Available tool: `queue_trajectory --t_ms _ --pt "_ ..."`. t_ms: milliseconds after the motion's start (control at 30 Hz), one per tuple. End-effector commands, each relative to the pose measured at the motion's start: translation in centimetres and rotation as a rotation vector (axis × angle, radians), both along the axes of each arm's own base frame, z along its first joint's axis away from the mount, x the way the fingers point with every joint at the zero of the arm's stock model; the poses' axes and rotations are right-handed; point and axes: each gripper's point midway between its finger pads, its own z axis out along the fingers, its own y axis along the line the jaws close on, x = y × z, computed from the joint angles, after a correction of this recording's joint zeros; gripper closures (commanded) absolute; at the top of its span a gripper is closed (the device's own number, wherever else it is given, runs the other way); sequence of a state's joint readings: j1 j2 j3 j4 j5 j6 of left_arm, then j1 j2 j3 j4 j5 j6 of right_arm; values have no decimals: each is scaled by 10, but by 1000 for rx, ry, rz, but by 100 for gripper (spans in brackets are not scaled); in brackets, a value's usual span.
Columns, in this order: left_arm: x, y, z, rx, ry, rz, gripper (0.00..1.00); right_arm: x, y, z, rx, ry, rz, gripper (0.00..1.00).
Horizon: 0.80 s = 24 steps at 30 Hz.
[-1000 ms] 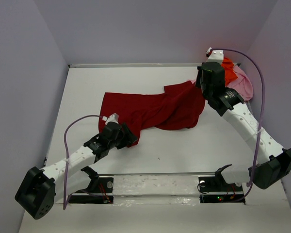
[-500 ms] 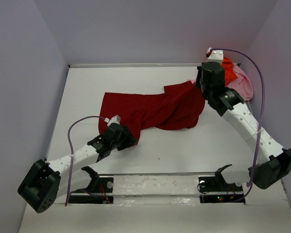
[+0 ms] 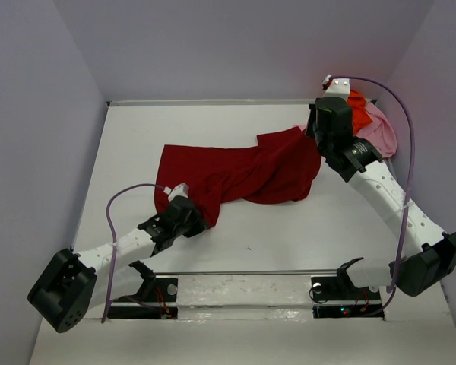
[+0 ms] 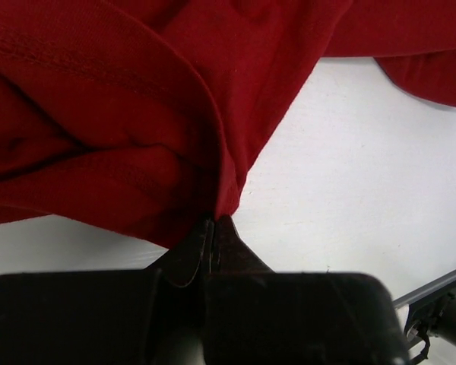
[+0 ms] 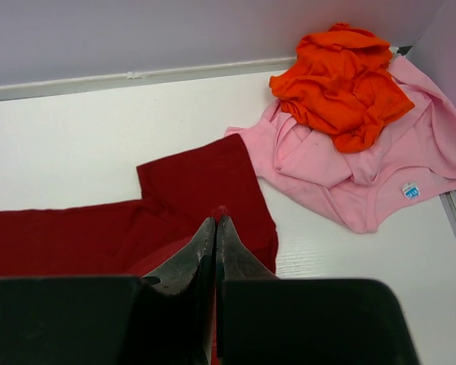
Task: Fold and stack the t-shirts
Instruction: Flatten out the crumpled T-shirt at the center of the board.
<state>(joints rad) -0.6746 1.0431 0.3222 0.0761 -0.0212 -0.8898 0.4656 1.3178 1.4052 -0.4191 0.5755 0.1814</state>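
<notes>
step: flattening the dark red t-shirt [image 3: 235, 171], bunched up mid-tabletop [image 3: 289, 236] | tools: your left tool [image 4: 214, 221] is clamped on its near hem, right tool [image 5: 216, 220] pinches its right end | tip: I'd pull apart slow and level so neither pinch slips

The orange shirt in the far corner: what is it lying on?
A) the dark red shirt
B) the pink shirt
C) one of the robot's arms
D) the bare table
B: in the right wrist view the crumpled orange shirt sits on top of the pink shirt, clear of the dark red shirt.
</notes>
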Motion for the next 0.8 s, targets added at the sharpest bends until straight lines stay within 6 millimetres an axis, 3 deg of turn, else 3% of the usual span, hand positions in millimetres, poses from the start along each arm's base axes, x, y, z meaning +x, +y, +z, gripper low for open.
queue_trajectory --t_ms 0,133,233,300,333,367,400,433,467,500,533,567,633,767 --pt "8 -2 9 -8 -56 0 100 1 -2 10 22 -38 -8 100" --pt "9 -3 12 -9 -70 -2 100 1 -2 7 21 -33 -7 100" --pt "15 0 33 6 -125 -3 100 1 -1 3 22 -24 -3 100" --pt "31 1 72 46 -212 -6 100 1 -2 2 17 -23 -7 100" --pt "33 15 81 116 -225 22 100 1 -2 4 17 -26 -6 100" --pt "45 15 122 130 -307 25 100 1 -1 5 17 -28 -3 100" --pt "50 21 142 155 -347 38 100 1 -1 7 19 -32 -3 100" --pt "57 30 181 174 -412 81 100 0 -1 10 22 -36 -2 100" --pt "56 39 177 229 -407 86 100 0 -1 10 23 -35 1 100" --pt "62 43 217 231 -483 104 100 -1 -1 14 27 -41 2 100" --pt "64 54 229 272 -503 137 100 -2 -1 16 30 -45 4 100" --pt "66 57 260 258 -558 161 100 -3 -2 19 31 -48 6 100" --pt "67 71 292 286 -621 205 100 -6 -3 22 31 -50 6 100" --pt "68 84 320 319 -688 250 100 -7 -5 26 24 -55 4 100"
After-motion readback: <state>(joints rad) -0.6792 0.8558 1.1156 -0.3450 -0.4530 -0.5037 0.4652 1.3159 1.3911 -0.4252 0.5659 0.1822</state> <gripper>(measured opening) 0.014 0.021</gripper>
